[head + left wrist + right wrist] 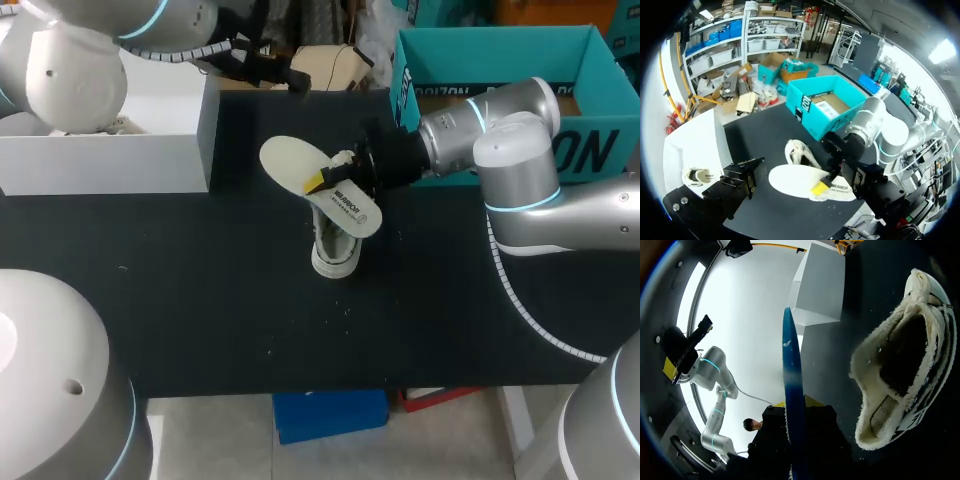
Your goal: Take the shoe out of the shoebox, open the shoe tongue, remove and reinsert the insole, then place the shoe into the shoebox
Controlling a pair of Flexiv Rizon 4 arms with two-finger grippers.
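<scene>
Gripping the insole (298, 163) with the right hand (324, 182), fingers closed thin on the middle of it, just above the shoe (336, 248) sitting near the middle of the bench (200, 300). Judging the shoe's removal from the white shoebox at the far left corner, the tongue opening and the insole's removal as done. Leaving reinsertion and boxing to do. Holding the left hand (285, 75) over the far edge beside the white box (110, 160), fingers open.

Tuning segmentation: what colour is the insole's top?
Off-white, with dark print near the heel; the insole shows best in the head view.
</scene>
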